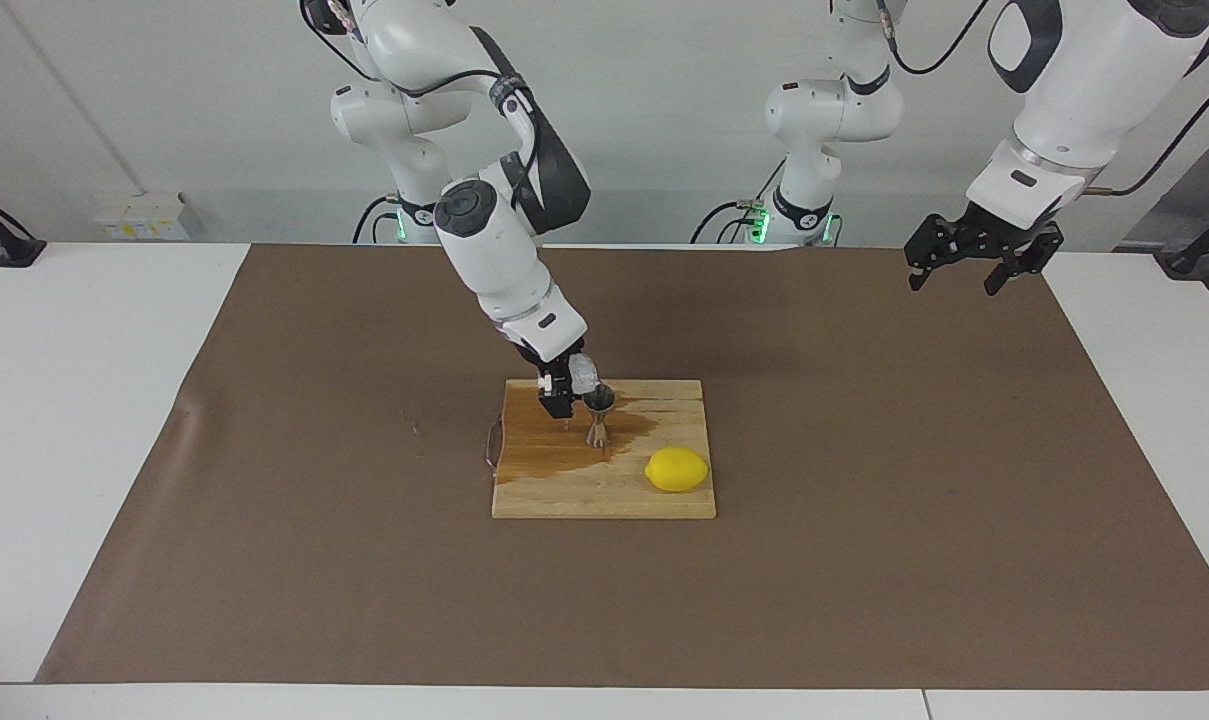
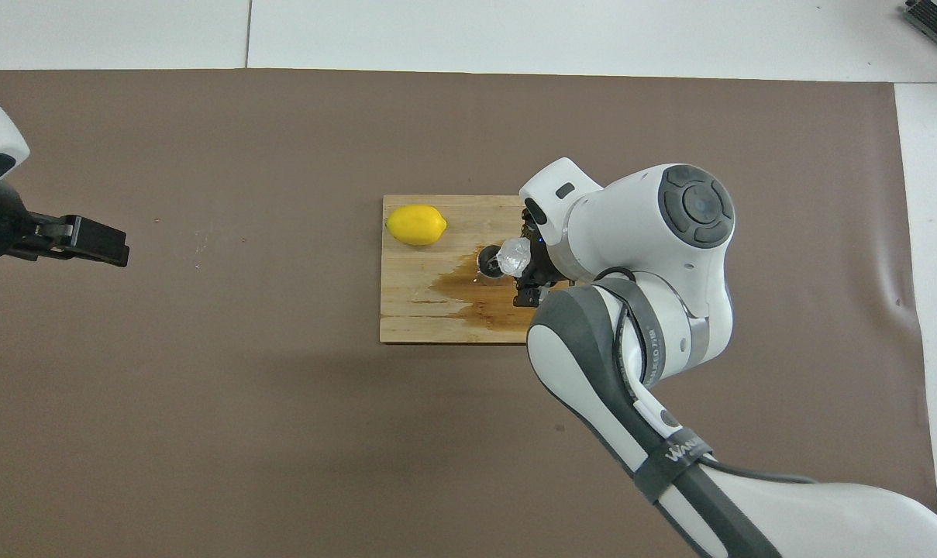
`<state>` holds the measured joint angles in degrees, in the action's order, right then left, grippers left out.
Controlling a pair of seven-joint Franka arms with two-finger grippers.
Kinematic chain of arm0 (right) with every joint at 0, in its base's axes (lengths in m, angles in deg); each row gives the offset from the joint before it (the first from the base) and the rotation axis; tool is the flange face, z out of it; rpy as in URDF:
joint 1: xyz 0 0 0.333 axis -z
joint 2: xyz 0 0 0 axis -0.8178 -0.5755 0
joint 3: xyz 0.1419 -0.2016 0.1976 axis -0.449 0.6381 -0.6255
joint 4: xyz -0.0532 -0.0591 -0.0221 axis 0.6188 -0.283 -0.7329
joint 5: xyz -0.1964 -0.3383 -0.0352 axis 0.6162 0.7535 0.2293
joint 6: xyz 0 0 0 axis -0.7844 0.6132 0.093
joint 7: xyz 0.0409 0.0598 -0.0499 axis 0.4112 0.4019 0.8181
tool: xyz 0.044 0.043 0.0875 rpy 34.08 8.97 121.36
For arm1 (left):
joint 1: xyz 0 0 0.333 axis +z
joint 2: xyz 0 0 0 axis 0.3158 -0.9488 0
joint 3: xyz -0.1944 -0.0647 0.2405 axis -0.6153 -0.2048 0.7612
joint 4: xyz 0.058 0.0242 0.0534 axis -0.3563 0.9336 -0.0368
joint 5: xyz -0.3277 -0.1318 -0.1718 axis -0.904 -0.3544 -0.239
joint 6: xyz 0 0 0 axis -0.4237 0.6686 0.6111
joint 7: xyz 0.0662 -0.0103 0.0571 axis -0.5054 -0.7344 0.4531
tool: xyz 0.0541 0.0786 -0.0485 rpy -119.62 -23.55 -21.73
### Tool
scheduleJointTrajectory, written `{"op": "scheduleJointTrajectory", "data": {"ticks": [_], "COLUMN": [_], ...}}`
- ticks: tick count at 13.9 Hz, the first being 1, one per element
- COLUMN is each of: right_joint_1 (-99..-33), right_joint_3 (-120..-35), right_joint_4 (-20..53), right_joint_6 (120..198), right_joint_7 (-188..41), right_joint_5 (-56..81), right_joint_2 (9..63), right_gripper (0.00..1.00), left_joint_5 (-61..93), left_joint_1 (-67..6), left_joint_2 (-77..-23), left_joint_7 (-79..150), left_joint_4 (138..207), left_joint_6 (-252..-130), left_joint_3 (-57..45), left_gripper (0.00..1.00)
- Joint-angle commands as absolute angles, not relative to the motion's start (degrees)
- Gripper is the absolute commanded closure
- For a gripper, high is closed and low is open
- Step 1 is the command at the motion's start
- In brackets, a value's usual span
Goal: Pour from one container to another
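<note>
My right gripper (image 1: 570, 385) is shut on the small clear ribbed glass cup (image 1: 586, 373) and holds it tilted over the mouth of the steel hourglass jigger (image 1: 599, 418). The jigger stands upright on the wooden cutting board (image 1: 574, 495). In the overhead view the cup (image 2: 513, 256) lies over the jigger's rim (image 2: 486, 262), with the right gripper (image 2: 532, 271) beside it. My left gripper (image 1: 969, 262) waits in the air over the left arm's end of the brown mat; it also shows in the overhead view (image 2: 88, 240).
A yellow lemon (image 1: 677, 469) lies on the board, farther from the robots than the jigger and toward the left arm's end. A dark wet stain (image 1: 554, 440) spreads on the board around the jigger. A brown mat (image 1: 864, 500) covers the white table.
</note>
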<state>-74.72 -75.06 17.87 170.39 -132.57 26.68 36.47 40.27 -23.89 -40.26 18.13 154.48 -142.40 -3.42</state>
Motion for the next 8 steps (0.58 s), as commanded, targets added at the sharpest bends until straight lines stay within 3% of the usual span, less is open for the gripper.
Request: {"op": "scheduleJointTrajectory", "data": {"ticks": [1,8], "right_joint_1": [-74.7,-74.8], "right_joint_3": [-75.1,-75.1], "right_joint_4": [18.0,18.2], "right_joint_6": [170.8,171.8], "right_joint_7": [-130.7,-130.5], "right_joint_5": [28.4,28.7], "right_joint_2": [36.6,36.5], "right_gripper": [1.0,1.0], "left_joint_5": [41.2,41.2], "left_joint_1": [-23.5,-23.5], "left_joint_2": [-38.8,-38.8], "left_joint_7": [18.1,18.1], "left_joint_4": [156.0,156.0], "left_joint_6": [-142.2,-142.3], "left_joint_3": [-3.6,-3.6], "left_gripper": [0.0,0.0]}}
